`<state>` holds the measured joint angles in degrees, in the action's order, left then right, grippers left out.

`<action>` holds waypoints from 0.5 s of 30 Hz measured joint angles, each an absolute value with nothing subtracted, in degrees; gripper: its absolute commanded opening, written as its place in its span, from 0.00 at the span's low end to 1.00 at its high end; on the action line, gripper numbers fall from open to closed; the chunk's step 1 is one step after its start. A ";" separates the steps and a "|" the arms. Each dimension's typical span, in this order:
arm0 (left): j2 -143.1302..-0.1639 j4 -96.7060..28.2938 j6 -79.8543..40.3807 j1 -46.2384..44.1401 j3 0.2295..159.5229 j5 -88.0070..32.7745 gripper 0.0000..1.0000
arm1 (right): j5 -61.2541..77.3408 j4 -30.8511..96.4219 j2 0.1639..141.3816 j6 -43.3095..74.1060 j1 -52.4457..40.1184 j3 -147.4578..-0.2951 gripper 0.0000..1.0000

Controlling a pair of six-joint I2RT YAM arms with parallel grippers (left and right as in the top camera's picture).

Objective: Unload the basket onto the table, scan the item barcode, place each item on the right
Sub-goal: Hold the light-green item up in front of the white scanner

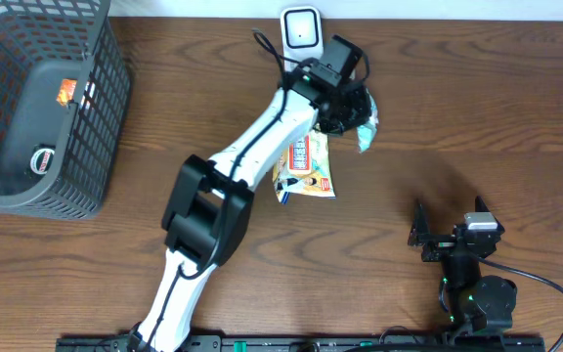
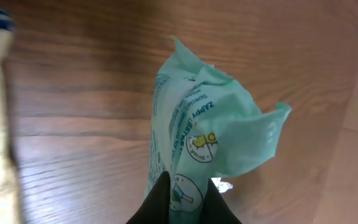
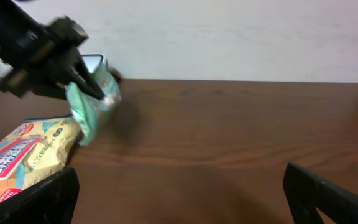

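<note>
At the far middle of the table (image 1: 497, 108), just in front of the white scanner (image 1: 300, 29), you can see the left claw (image 1: 345, 103) closed tight on a pale green packet (image 1: 366, 130). In the left wrist view its two dark fingers (image 2: 160, 202) pinch one edge of this packet, and the crumpled rest of it spreads out beyond them, with print on the visible face (a barcode I cannot find on it). From the right wrist view the packet hangs below the claw, over the wood, right of the scanner; if its lower tip touches anything, I cannot tell.

Near to the packet, a yellow snack bag (image 1: 307, 168) lies flat on the table, partly under the left arm.

On the near right, the right claw (image 1: 448, 227) stands wide open with nothing between its fingers, well apart from the packet.

On the far left stands a grey basket (image 1: 27, 200) with some small items inside (too small to name).
</note>
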<state>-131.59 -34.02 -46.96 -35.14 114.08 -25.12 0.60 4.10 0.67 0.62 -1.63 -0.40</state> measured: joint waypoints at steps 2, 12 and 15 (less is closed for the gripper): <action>-132.86 -33.69 -48.62 -35.77 114.08 -25.10 0.08 | 0.60 4.10 0.67 0.62 -1.63 -0.40 0.99; -137.60 -33.32 -51.20 -37.74 114.08 -25.10 0.32 | 0.60 4.10 0.67 0.62 -1.63 -0.40 0.99; -137.67 -33.41 -51.44 -37.71 114.08 -25.10 0.35 | 0.60 4.10 0.67 0.62 -1.63 -0.40 0.99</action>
